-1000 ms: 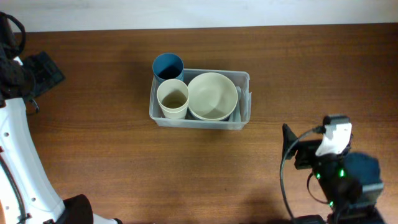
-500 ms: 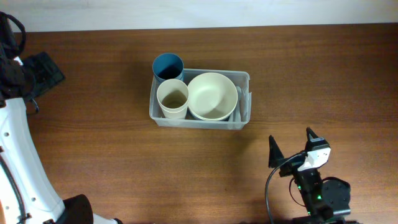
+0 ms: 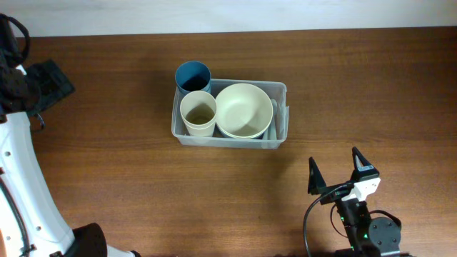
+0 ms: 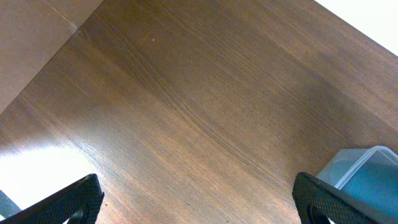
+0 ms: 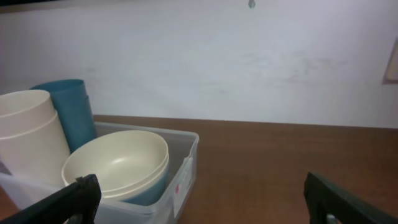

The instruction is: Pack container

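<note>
The clear plastic container (image 3: pixel 281 91) sits mid-table. It holds a blue cup (image 3: pixel 193 75), a cream cup (image 3: pixel 198 112) and a cream bowl (image 3: pixel 243 109). My right gripper (image 3: pixel 334 173) is open and empty, near the front edge, right of and in front of the container. Its wrist view shows the container (image 5: pixel 186 158), the cream bowl (image 5: pixel 118 162) stacked on something blue, the cream cup (image 5: pixel 28 134) and the blue cup (image 5: pixel 68 109). My left gripper (image 4: pixel 199 199) is open and empty over bare wood at the far left. A container corner (image 4: pixel 367 168) shows at its right.
The white left arm (image 3: pixel 21 178) runs down the table's left side. A white wall (image 5: pixel 217 56) rises behind the table's far edge. A paler floor strip (image 4: pixel 31 37) shows beyond the table's left edge.
My right gripper has shifted left and back toward the front edge, and its open fingers now point at the far wall, right of the container. The container's contents and the left arm have not moved.
</note>
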Action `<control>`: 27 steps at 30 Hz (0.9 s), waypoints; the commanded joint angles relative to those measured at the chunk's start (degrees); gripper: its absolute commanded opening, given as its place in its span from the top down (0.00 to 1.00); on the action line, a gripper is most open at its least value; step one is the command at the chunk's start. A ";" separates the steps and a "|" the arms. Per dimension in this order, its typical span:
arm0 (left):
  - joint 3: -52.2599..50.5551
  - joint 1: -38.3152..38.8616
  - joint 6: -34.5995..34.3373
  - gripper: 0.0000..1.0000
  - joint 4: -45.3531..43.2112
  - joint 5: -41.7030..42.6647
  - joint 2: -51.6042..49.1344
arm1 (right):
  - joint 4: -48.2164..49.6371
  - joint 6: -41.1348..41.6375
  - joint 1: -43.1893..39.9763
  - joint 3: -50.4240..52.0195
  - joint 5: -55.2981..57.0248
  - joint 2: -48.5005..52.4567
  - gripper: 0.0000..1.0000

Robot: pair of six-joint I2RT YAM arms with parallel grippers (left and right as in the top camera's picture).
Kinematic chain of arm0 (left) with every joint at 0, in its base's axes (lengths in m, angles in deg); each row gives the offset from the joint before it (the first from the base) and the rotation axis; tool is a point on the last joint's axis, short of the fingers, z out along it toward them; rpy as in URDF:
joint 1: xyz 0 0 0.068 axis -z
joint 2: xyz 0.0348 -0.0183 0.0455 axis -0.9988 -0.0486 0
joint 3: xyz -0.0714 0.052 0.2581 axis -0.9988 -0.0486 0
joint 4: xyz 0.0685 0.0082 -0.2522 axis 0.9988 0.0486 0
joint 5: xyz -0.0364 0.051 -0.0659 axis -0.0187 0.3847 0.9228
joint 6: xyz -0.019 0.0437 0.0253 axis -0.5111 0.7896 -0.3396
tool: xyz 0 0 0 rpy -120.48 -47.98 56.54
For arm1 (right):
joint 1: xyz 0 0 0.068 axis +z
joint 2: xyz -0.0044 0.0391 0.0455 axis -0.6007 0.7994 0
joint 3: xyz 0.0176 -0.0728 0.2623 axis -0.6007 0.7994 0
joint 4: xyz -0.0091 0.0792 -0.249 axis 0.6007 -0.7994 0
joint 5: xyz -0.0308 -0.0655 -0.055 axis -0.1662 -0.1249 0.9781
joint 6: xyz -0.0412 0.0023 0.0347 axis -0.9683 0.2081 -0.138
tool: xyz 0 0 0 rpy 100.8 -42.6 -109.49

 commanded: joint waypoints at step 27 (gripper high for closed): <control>-0.15 -0.15 -0.57 0.00 0.04 0.20 -0.20 | -1.49 -6.43 -1.81 5.25 -0.17 -0.55 0.01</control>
